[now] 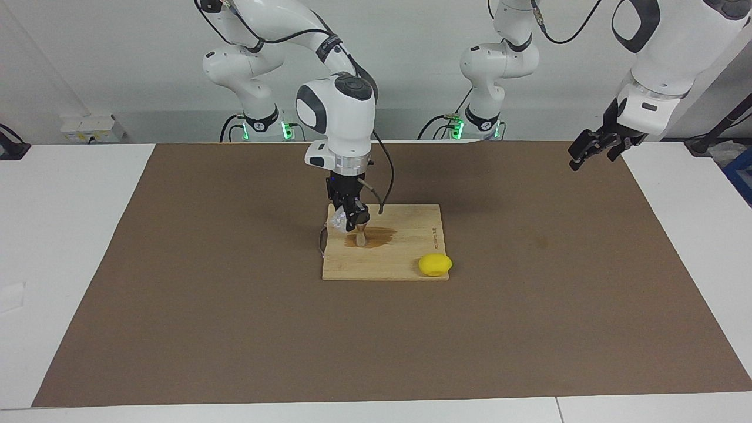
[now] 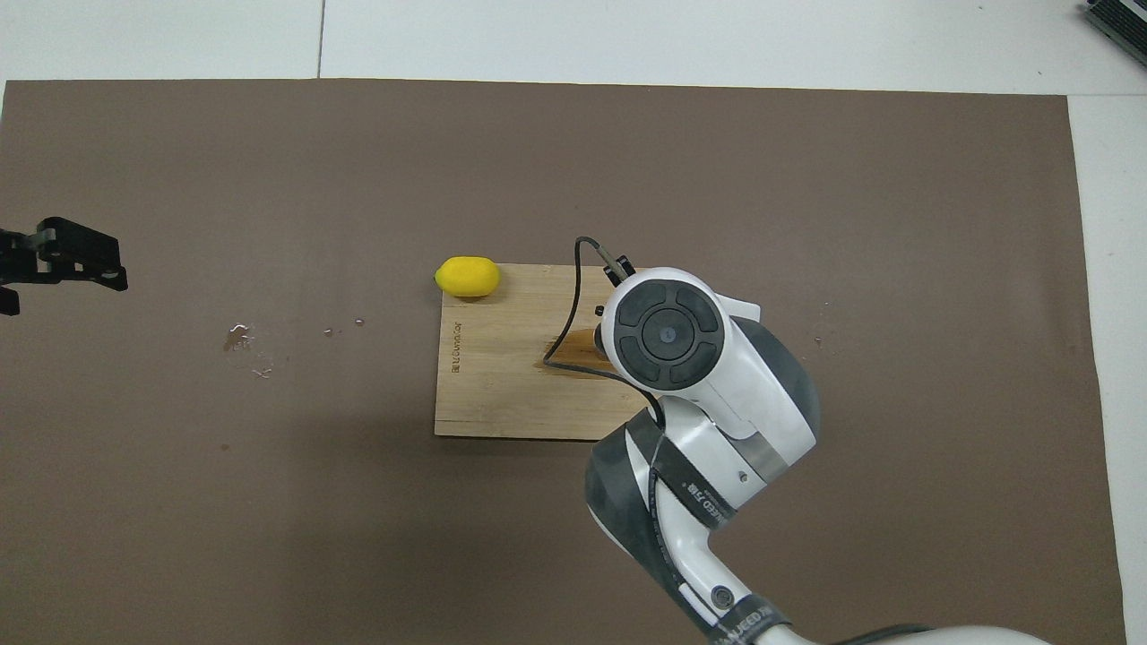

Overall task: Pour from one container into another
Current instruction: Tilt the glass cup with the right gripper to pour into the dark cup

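- The right gripper [image 1: 352, 220] hangs over the square pale wooden board [image 1: 405, 258] at mid-table, closed around the small clear glass cup [image 1: 339, 220], which is tilted.
- Just below it, the small shiny hourglass-shaped steel jigger [image 1: 360, 236] stands upright on a dark wet patch [image 1: 379, 235] of the board.
- A yellow lemon [image 1: 435, 264] sits at the board's corner farthest from the robots.
- The left gripper [image 1: 596, 147] waits, raised over the edge of the brown mat [image 1: 529, 329] at the left arm's end; its fingers are open.
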